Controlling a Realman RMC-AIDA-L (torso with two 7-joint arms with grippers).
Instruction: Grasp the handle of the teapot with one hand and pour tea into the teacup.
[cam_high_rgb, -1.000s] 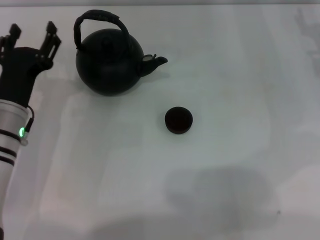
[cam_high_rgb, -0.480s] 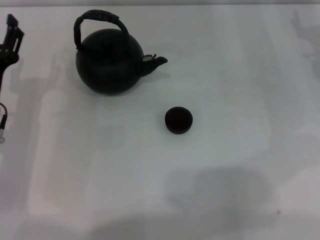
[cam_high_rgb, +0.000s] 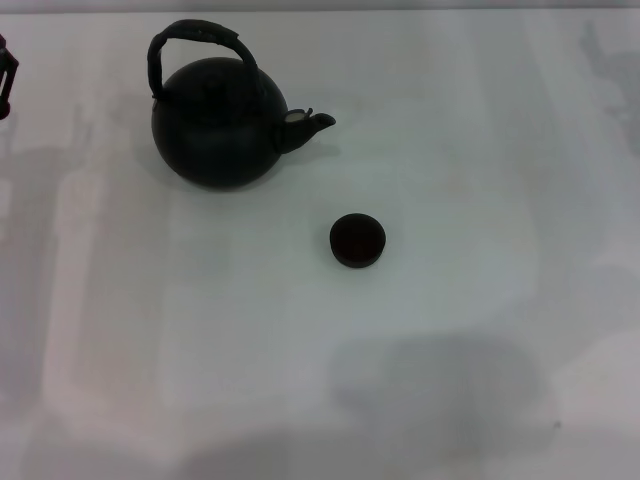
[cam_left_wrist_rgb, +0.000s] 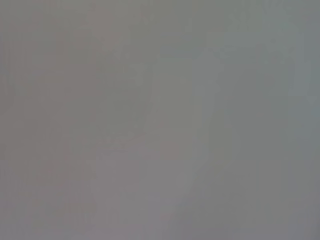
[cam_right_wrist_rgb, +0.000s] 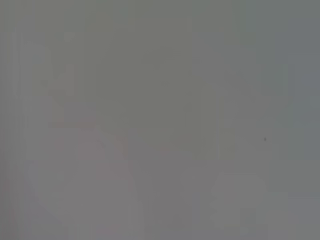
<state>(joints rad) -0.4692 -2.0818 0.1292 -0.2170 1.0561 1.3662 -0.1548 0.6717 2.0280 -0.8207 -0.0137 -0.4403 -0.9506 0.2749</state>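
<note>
The round matte black teapot (cam_high_rgb: 215, 130) stands upright at the back left of the white table, its short spout (cam_high_rgb: 315, 123) pointing right. Its dark arched handle (cam_high_rgb: 200, 32) loops over the top with nothing holding it. The tiny dark teacup (cam_high_rgb: 357, 241) sits on the table in front of and to the right of the spout, apart from the pot. Only a sliver of my left gripper (cam_high_rgb: 4, 75) shows at the far left edge, well clear of the teapot. My right gripper is out of view. Both wrist views show only plain grey surface.
The white table (cam_high_rgb: 450, 350) extends in all directions around the two objects. A soft shadow (cam_high_rgb: 440, 385) lies on it near the front.
My left arm has drawn back to the left, away from the teapot, until almost all of it has left the head view. The teapot and teacup have not moved.
</note>
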